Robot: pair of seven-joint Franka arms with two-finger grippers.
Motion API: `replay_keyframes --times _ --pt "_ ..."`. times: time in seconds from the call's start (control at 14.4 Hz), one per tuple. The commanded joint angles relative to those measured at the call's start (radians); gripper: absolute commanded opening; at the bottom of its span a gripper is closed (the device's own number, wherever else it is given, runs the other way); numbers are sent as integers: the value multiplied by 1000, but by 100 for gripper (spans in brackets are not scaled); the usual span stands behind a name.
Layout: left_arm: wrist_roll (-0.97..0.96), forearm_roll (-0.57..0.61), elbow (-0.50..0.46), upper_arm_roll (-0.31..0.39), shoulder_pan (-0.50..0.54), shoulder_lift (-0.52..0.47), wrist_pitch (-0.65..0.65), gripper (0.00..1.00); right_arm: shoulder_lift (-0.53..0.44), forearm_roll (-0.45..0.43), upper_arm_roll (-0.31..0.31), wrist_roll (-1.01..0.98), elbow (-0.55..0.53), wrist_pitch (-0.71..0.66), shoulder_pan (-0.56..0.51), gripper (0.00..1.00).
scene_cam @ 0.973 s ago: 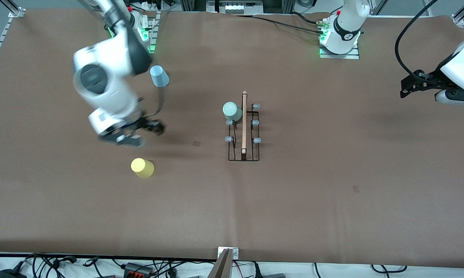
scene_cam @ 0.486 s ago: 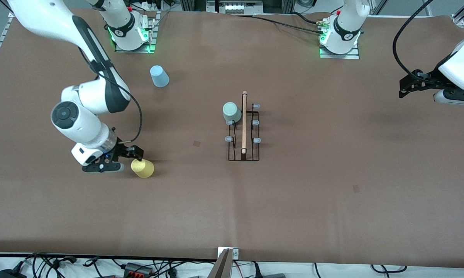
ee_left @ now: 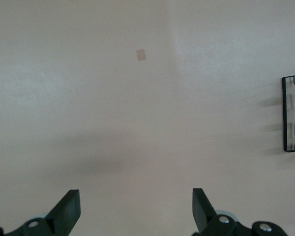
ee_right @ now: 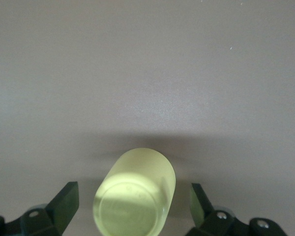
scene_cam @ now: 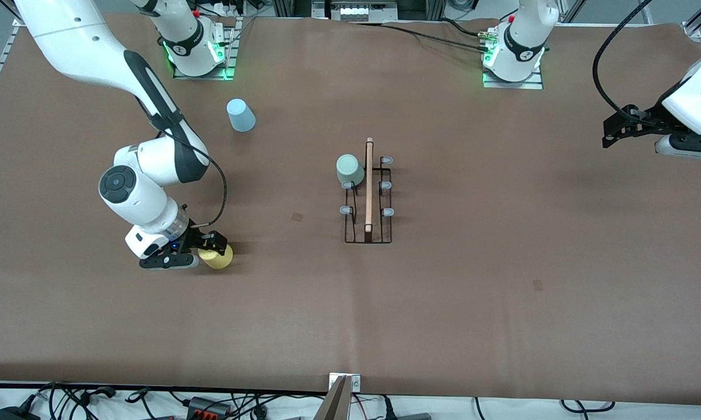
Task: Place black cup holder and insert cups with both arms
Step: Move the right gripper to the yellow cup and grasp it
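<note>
The black cup holder (scene_cam: 368, 233) stands mid-table, its wooden rod handle (scene_cam: 368, 184) running along its length. A grey-green cup (scene_cam: 349, 169) sits upturned on one of its prongs at the end nearest the bases. The yellow cup (scene_cam: 221, 259) lies toward the right arm's end. My right gripper (scene_cam: 206, 252) is low at it and open. In the right wrist view the yellow cup (ee_right: 135, 194) lies between the spread fingers (ee_right: 64, 202) of the right gripper (ee_right: 132, 202). A light blue cup (scene_cam: 241, 115) stands upturned near the right arm's base. My left gripper (scene_cam: 608, 131) waits open and empty at its end of the table.
The left wrist view shows the left gripper (ee_left: 135, 209) over bare brown table, with a corner of the holder (ee_left: 285, 113) at the frame's edge. Two small brown patches (scene_cam: 297, 216) (scene_cam: 537, 284) mark the cloth. Cables and a metal bracket (scene_cam: 344, 382) line the front edge.
The right arm has swung down from near the blue cup to the yellow cup, and its open fingers now stand either side of it. The left arm has barely moved.
</note>
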Motion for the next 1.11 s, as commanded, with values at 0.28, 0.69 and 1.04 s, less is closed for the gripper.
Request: replay_keyframes --times 0.28,0.69,1.04 --pt "18 -22 17 1 0 3 -8 100 30 -5 -24 -16 -32 47 24 100" --pt "18 -22 18 -1 0 3 -8 100 15 -4 -41 -67 -31 40 24 14" --pt "18 -22 18 1 0 3 -8 100 -134 56 -30 -56 60 -296 42 0"
